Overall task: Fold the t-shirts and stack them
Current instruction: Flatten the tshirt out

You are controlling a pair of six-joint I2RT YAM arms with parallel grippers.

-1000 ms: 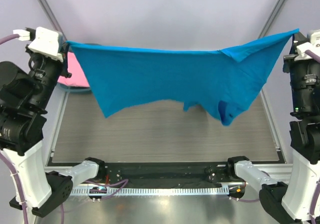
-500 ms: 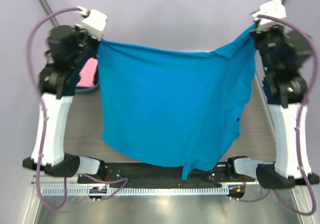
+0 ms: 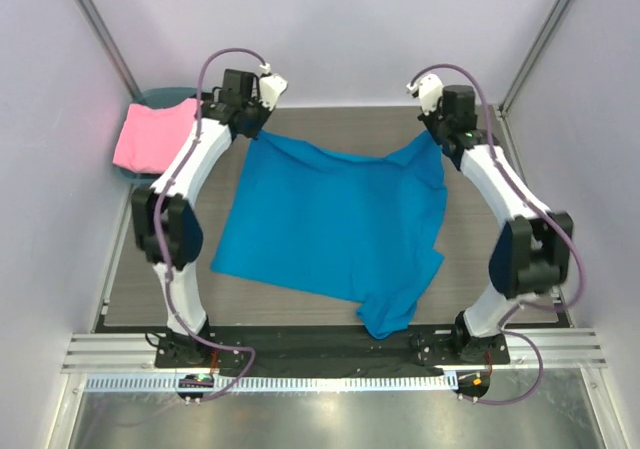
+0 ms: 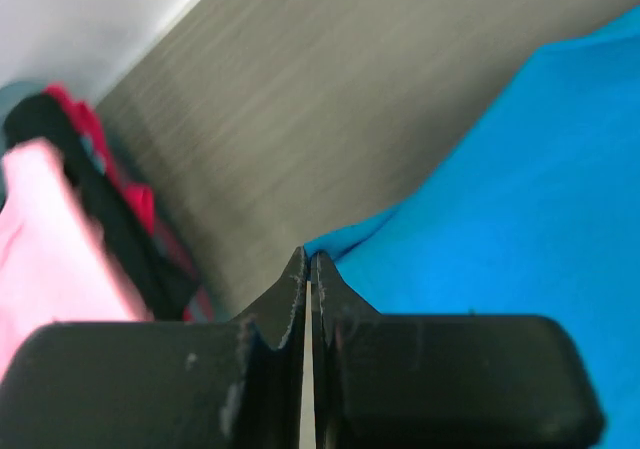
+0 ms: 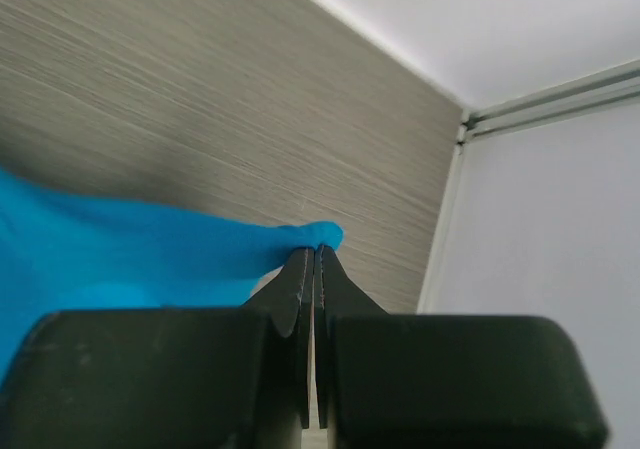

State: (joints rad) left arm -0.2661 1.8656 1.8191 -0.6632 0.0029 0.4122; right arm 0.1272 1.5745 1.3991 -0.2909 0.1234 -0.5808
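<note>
Both arms reach to the far end of the table (image 3: 150, 289).

Left gripper (image 3: 262, 121): jaws clenched on the far-left corner of the blue t-shirt (image 3: 335, 224). In the wrist view the left gripper (image 4: 308, 259) has its fingers pressed flat together, with a blue point of cloth coming out just right of the tips.

Right gripper (image 3: 438, 131): jaws pinched on the far-right corner. From its wrist the right gripper (image 5: 317, 252) shows a small blue nub right at the tips, and the cloth trails off to their left.

The shirt lies mostly flat on the table. Its far edge is strung between the two sets of jaws and dips slightly midway. The body spreads from the jaws toward the arm bases. The longest run goes diagonally from the left jaws to a bunched tip at near right (cannot tell collar end from hem).

A pink t-shirt (image 3: 150, 134) sits left of the left jaws, apart from the blue cloth, with dark and red clothes (image 4: 120, 219) beside it.
</note>
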